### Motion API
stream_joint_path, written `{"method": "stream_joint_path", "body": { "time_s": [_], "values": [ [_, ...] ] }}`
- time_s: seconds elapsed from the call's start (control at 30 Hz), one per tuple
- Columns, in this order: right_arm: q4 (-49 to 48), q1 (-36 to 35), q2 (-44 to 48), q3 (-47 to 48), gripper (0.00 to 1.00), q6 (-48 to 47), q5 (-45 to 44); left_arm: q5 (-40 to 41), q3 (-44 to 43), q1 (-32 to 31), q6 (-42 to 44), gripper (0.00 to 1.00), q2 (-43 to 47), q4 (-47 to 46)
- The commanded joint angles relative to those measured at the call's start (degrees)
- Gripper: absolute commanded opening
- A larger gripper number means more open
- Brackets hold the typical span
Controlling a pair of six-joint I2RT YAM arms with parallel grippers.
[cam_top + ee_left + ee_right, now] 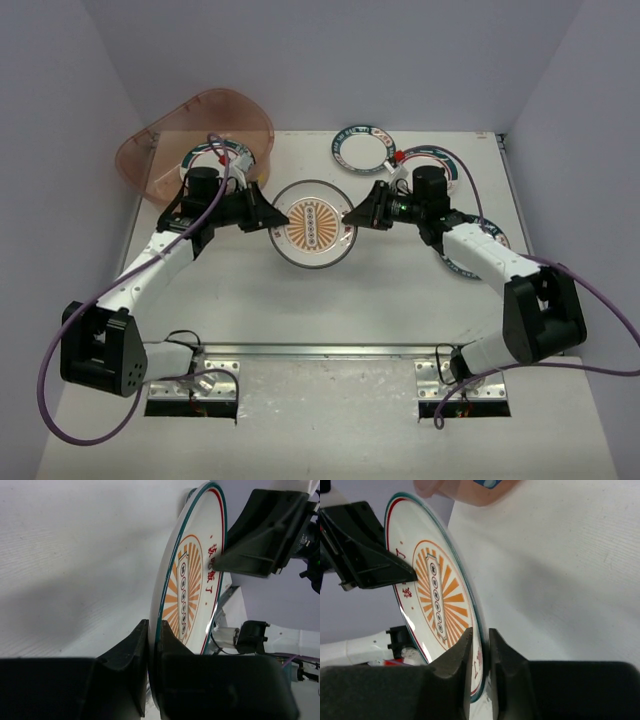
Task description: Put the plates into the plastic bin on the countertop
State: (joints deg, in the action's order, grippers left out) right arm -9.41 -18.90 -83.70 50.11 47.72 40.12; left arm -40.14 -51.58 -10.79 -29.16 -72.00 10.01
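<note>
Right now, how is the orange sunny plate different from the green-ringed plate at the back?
The orange sunburst plate has the left gripper and right gripper at opposite edges; the teal-rimmed plate at the back lies untouched on the countertop. The sunburst plate has orange rays in its middle; the teal-rimmed one looks plain white there. Both are round and outside the plastic bin.

White countertop [330, 310], with a bin and plates along its far side
The pinkish bin [150, 150] stands at the far left corner; a teal-rimmed plate [341, 150] lies at the far middle, a second plate [448, 160] just right of it, and a third plate [458, 266] near the right edge, these two partly hidden
</note>
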Motion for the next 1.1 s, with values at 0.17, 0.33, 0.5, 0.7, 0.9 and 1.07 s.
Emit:
{"method": "stream_joint_path", "body": {
  "time_s": [0.17, 0.33, 0.5, 0.7, 0.9, 1.07],
  "values": [
    [4.02, 7.17, 8.38, -3.82, 0.99, -1.82, -0.35, 16.08, -17.17, 10.97, -5.62, 0.00, -1.93, 2.05],
    [17.11, 9.55, 12.39, -5.53, 0.99, -9.93, -5.51, 26.57, -27.88, 20.16, -9.53, 0.00, -12.02, 4.18],
    [20.17, 9.76, 14.68, -7.67, 0.99, -12.39, -9.57, 34.28, -40.57, 21.60, -9.76, 0.00, -28.54, 8.33],
    [22.88, 9.84, 17.72, -9.00, 0.99, -14.98, -12.70, 32.50, -55.84, 23.58, -7.73, 0.05, -45.53, 14.49],
    [22.69, 9.84, 18.86, -9.40, 0.99, -15.75, -12.90, 33.18, -53.72, 24.34, -7.26, 0.17, -46.29, 12.93],
    [21.49, 9.84, 18.23, -9.60, 0.99, -15.63, -9.76, 35.84, -50.56, 24.87, -7.23, 0.52, -45.92, 13.06]
  ]
}}
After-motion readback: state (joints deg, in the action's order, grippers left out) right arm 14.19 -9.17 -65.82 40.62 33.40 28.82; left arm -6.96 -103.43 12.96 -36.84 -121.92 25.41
